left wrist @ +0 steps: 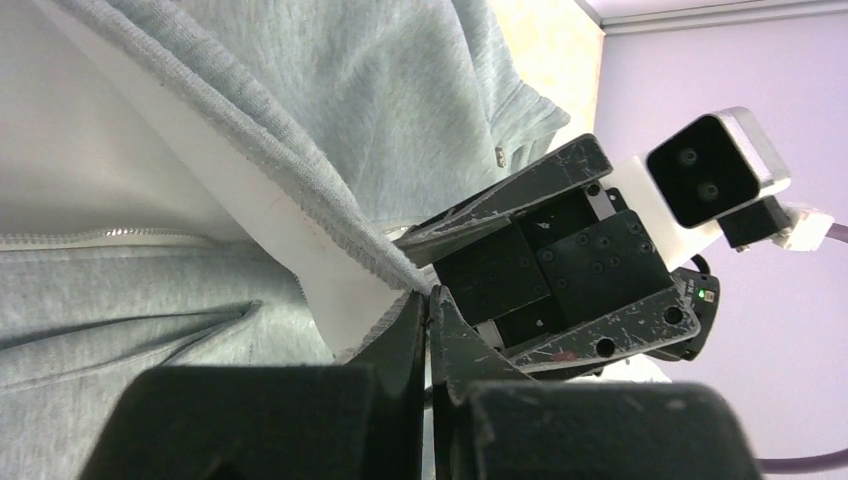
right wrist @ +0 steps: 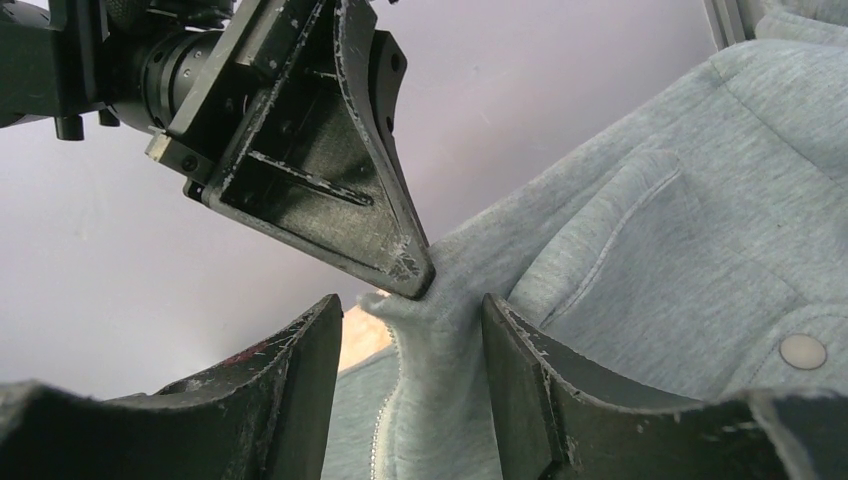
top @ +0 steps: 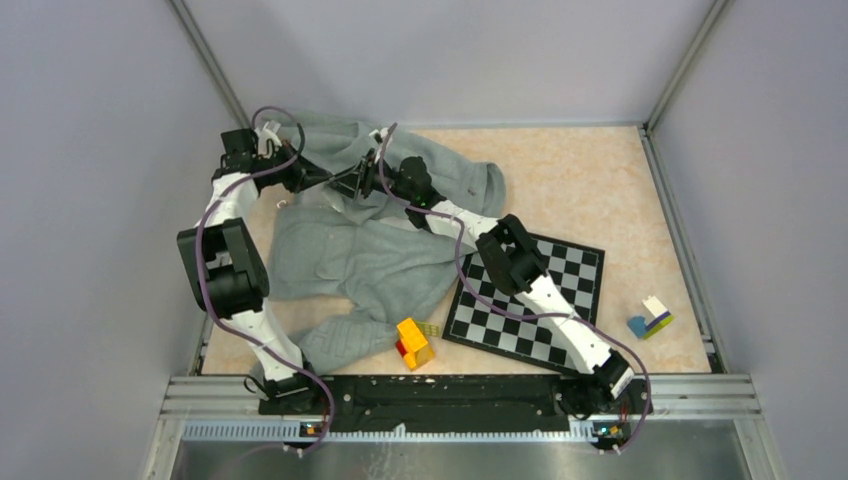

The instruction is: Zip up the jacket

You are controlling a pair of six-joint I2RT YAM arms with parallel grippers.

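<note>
Grey fleece, the jacket (top: 370,260) sprawls over the far left of the table (top: 600,180), just beside the chessboard (top: 500,325); the left gripper (left wrist: 430,300) is clamped tight on its front edge, while the right gripper (right wrist: 412,320) stands half open astride that same edge, gripping nothing. To do this well, I judge, the left should hold the edge taut while the right hunts along the teeth (left wrist: 110,235) for the slider, which no view shows me. Only the right wrist view shows the gaps beside the cloth, and only the left wrist view the long run of teeth.
</note>
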